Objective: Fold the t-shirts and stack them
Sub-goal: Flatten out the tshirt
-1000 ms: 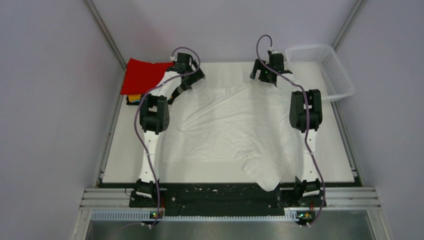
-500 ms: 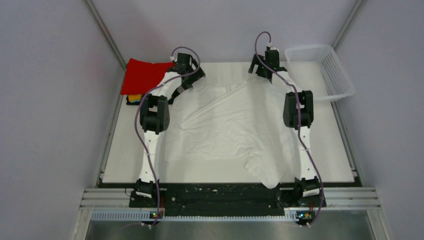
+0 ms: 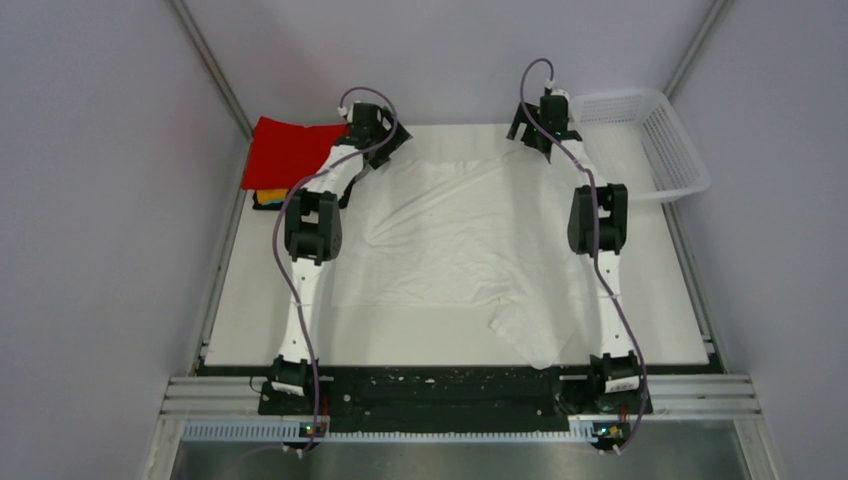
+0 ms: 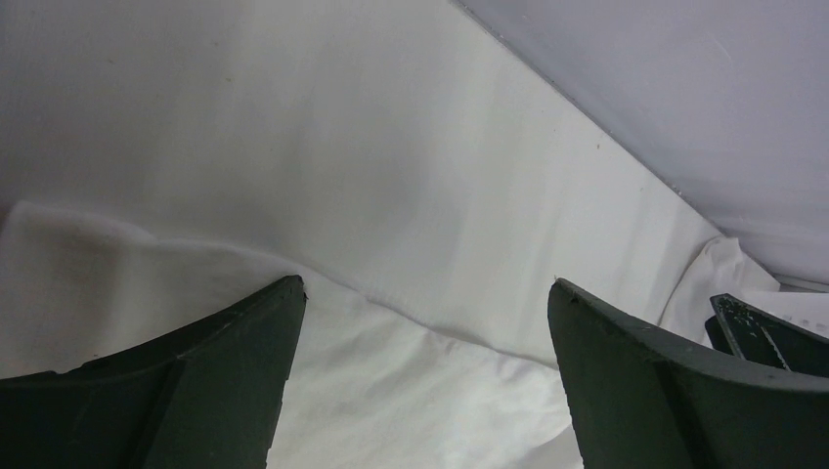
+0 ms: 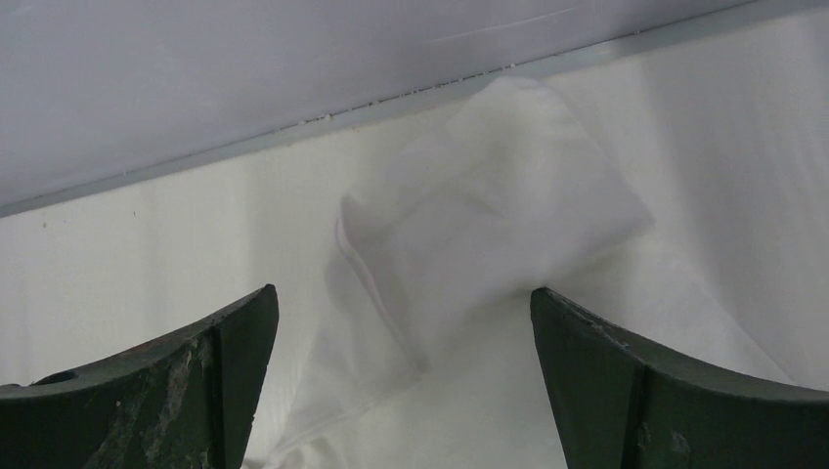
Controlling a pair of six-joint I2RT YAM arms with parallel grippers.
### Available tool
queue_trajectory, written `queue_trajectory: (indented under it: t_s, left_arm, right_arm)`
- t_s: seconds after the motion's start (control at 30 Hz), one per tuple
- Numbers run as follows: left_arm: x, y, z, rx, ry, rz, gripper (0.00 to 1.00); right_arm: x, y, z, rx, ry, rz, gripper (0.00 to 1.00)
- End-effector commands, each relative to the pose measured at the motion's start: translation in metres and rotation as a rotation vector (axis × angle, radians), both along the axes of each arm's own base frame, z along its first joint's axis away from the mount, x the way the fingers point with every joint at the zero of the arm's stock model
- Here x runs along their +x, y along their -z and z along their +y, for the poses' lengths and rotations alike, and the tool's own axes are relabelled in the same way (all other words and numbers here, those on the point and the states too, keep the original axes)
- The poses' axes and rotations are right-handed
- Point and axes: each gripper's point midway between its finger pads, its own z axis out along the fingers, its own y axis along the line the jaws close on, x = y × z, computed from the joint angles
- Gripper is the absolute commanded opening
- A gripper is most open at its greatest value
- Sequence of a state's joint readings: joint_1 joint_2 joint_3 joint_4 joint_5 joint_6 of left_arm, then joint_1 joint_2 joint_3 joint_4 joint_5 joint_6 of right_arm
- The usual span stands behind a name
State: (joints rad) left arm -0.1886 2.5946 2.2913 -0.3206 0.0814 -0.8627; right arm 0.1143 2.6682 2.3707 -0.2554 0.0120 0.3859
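Top external view is showing a thin, wrinkled white cloth t-shirt (image 3: 450, 240) lying spread across the middle of the white tabletop (image 3: 660, 300), one near corner drooping over the front edge. The left end effector (image 3: 378, 128) and right end effector (image 3: 540, 118) are hovering at its far edge, both spread wide and gripping nothing. The cloth is looking light, limp and quick to bunch, so pinching its far corners, such as the bunched flap (image 5: 489, 215) ahead of the right fingers, seems wisest. A folded red cloth t-shirt (image 3: 285, 150) is resting at the far left corner.
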Motion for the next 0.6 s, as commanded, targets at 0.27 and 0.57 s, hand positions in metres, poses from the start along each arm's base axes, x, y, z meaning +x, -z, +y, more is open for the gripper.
queue_trajectory:
  t_s: [0.27,0.57]
  left_arm:
    - [0.003,-0.130,0.006,0.079,0.032,-0.247,0.99]
    - [-0.107,-0.182,0.021,0.239,0.027,-0.204,0.99]
  right_arm:
    - [-0.017,-0.104,0.010,-0.128,-0.149,-0.112,0.99]
    - [-0.119,-0.174,0.037,-0.310,-0.215,-0.110,0.99]
